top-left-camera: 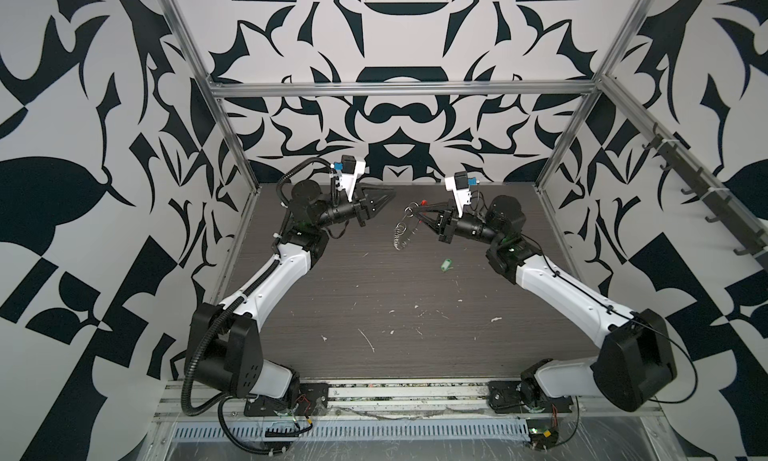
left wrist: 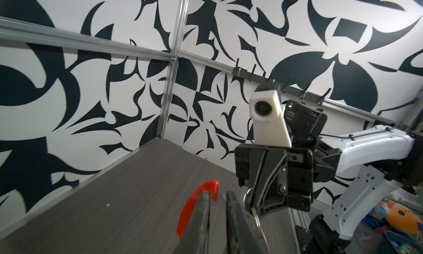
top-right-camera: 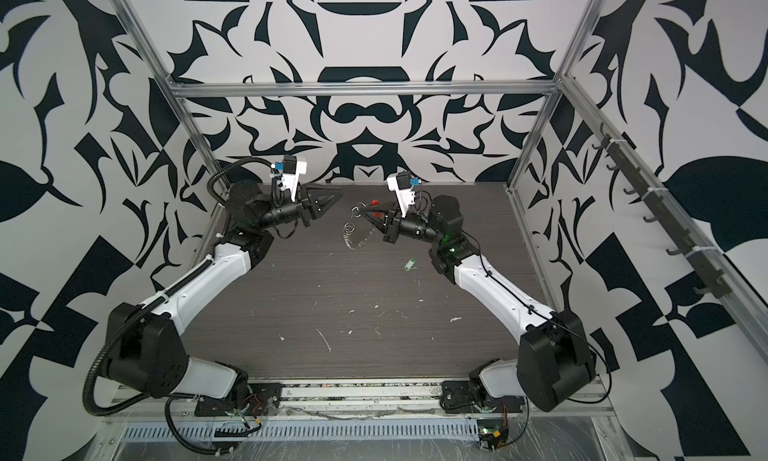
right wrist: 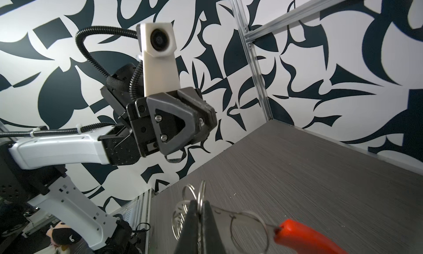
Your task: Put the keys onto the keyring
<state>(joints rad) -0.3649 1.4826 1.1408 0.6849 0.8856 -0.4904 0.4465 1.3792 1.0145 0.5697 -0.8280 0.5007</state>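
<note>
Right hand [right wrist: 199, 204] is pressed together on a few of the keyring's [top-left-camera: 402, 232] thin steel loops. It holds them above the bench [top-left-camera: 374, 296], so the rest dangles below its fingertips as a loose, springy coil of wire rings. The smooth, curved red segment [right wrist: 304, 236] juts out beside the fingers. Held aloft like this, the keyring is probably being offered to the other arm. Left hand [top-left-camera: 390, 193] faces it, level and a little apart, with its fingers nearly together, a slim gap showing and nothing between them. The key [top-left-camera: 446, 263], a glossy green oblong plastic tag, lies flat on the dark wood-grain bench. It sits below the right hand, beside its forearm, and has not yet been picked up.
</note>
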